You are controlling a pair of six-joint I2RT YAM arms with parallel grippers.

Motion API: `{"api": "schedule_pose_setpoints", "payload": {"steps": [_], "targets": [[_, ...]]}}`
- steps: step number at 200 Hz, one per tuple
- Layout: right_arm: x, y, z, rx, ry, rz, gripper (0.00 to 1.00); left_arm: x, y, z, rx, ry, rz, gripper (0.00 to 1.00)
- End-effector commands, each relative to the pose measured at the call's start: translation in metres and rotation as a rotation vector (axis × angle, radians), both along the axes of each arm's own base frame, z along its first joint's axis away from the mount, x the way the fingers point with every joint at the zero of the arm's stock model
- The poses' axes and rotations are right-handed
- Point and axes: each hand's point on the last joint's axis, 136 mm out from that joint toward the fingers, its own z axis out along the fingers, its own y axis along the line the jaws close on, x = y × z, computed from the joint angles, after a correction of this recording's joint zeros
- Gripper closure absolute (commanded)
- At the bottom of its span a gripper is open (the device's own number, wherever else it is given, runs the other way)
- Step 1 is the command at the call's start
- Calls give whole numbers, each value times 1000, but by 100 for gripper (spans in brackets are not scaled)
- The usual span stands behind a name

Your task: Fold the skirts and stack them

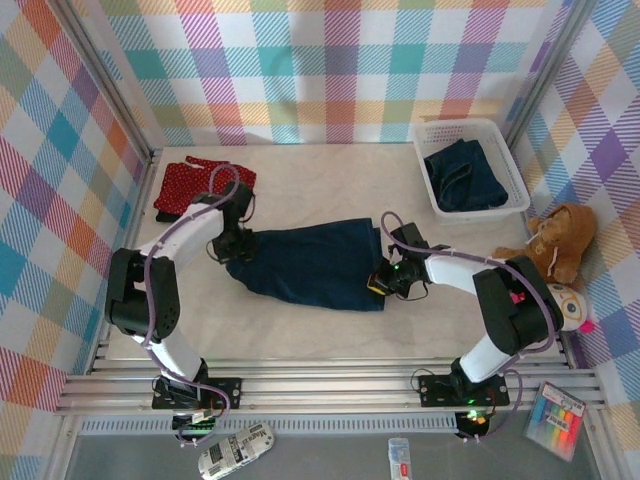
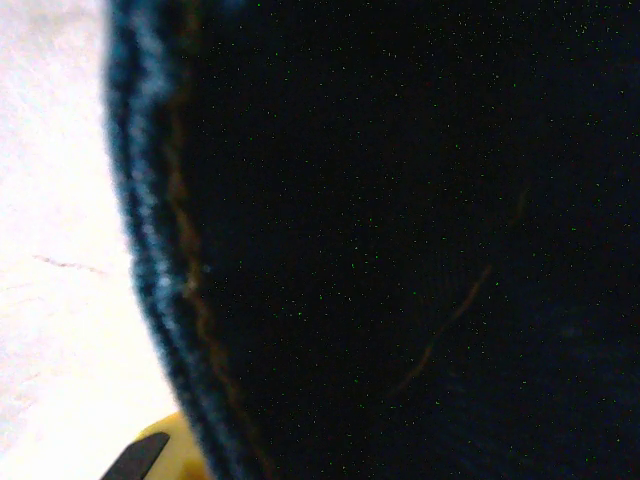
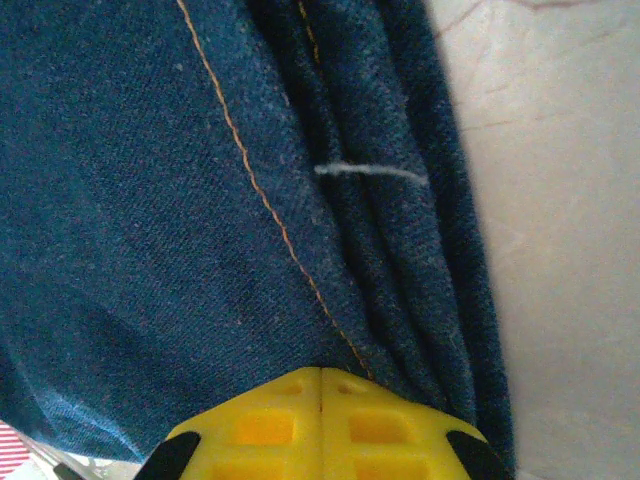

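While the denim skirt [image 1: 310, 265] lies stretched between both sets of fingers, your right gripper [image 3: 321, 375] is closed, pinching its folded edge at the fingertips. Your left gripper [image 1: 233, 248] holds the opposite end up off the table, grip unclear.

A robot test cell in a lab: the pale marbled table [image 1: 300, 185] is boxed in by plaid-patterned walls [image 1: 330, 70]. Aluminium rails [image 1: 330, 385] run along its near edge, with the left arm [image 1: 160, 290] and the right arm [image 1: 510, 310] bolted onto them, cables looped along both.
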Motion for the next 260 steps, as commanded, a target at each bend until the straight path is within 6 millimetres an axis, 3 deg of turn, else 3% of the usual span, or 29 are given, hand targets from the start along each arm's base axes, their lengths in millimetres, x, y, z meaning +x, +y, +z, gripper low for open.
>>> {"api": "schedule_pose_setpoints", "payload": {"steps": [1, 40, 86, 115, 129, 173, 201, 216, 232, 260], "targets": [[-20, -14, -30, -87, 109, -3, 100, -10, -11, 30, 96, 34, -29, 100], [-17, -14, -30, -92, 103, -15, 100, 0, -90, 43, 78, 52, -159, 100], [-15, -13, -32, -86, 110, -24, 100, 12, -211, 28, -135, 73, -320, 100], [-16, -14, -34, -92, 118, -29, 100, 7, -258, 14, -202, 102, -366, 100], [-16, -14, -34, -92, 118, -30, 100, 7, -266, 4, -201, 117, -363, 99], [-16, -13, -35, -91, 121, -30, 100, 12, -259, -14, -128, 132, -342, 90], [-14, -12, -33, -84, 107, -33, 100, 10, -268, -11, -183, 145, -353, 62], [-8, -10, -23, -67, 62, -35, 100, 11, -272, 5, -234, 135, -363, 48], [1, -14, -4, -73, -17, -51, 100, 14, -275, 39, -317, 84, -376, 32], [6, -45, 23, -201, -117, -148, 91, 21, -269, 105, -421, -64, -425, 4]]}}
